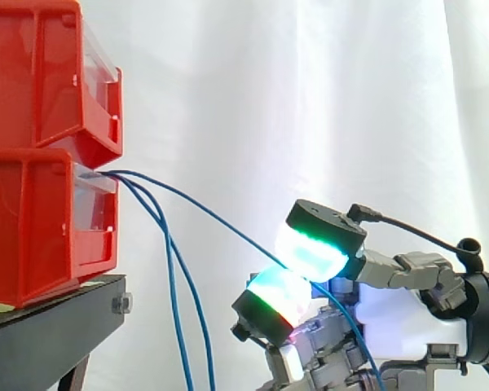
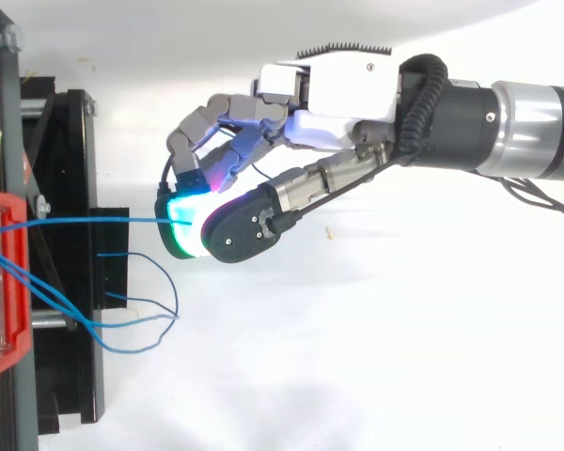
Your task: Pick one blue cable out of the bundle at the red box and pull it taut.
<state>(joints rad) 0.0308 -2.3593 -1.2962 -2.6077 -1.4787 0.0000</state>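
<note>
Hand (image 2: 338,103) pinched one blue cable (image 2: 94,223) between curled pads (image 1: 314,248); cable ran nearly straight to red box (image 1: 33,220). Risks: thin cable slipping through pads under pull; slack cables (image 1: 179,301) dragged along.

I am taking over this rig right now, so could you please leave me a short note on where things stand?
Hand: shut on one blue cable, pinched between its pads, well clear of the bins.
Things: the cable runs from the front of the lower red bin to the pads, and its tail drops below the hand. Two other cables hang loose beside the stand.
Done: one cable singled out and gripped.
Left: it bows slightly in the side view, so it probably needs pulling further from the bin until straight.
</note>
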